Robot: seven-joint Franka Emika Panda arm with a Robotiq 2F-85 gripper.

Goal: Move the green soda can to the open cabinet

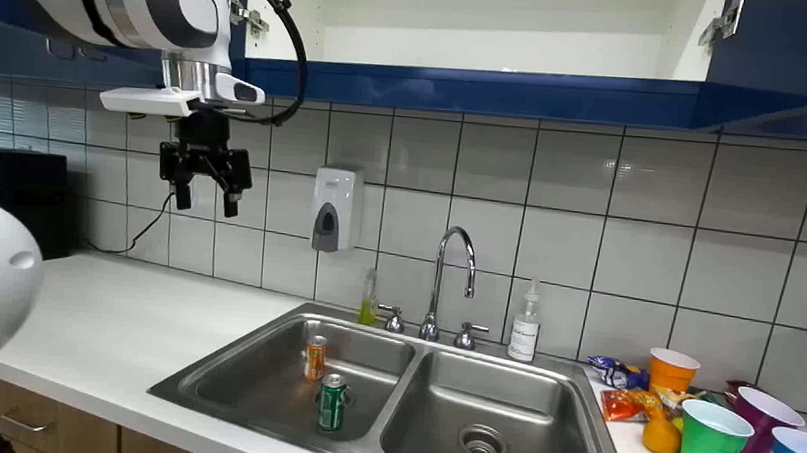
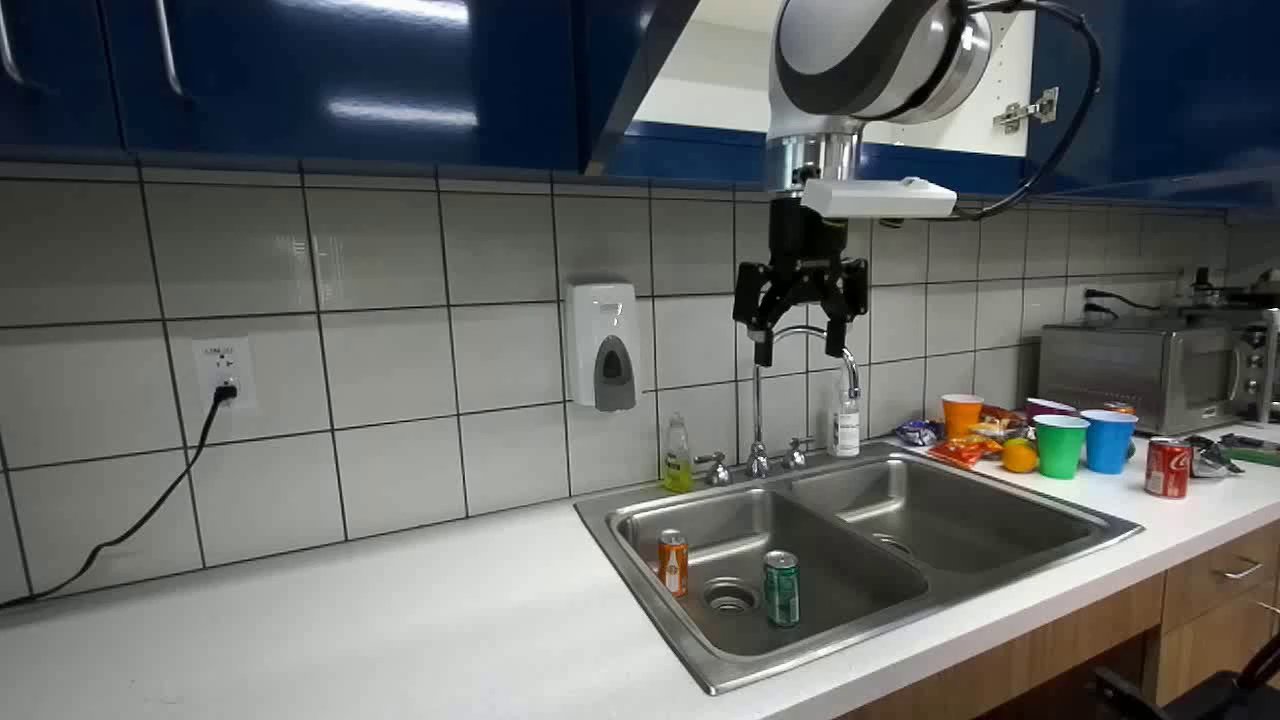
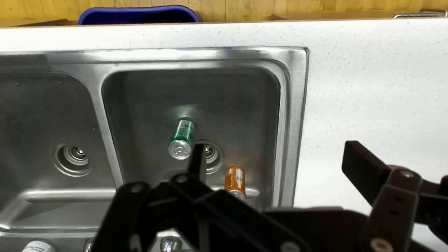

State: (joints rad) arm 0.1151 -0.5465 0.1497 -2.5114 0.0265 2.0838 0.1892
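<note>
Green soda can (image 2: 782, 592) in sink (image 2: 862, 522), lettering illegible, white-scripted red can (image 2: 1168, 469)

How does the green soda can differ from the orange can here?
The green soda can has a dark green body, the orange can a bright orange one. The green soda can stands nearer the sink divider; the orange can stands nearer the tiled wall. Both stand upright in the same basin and have silvery tops.
</note>
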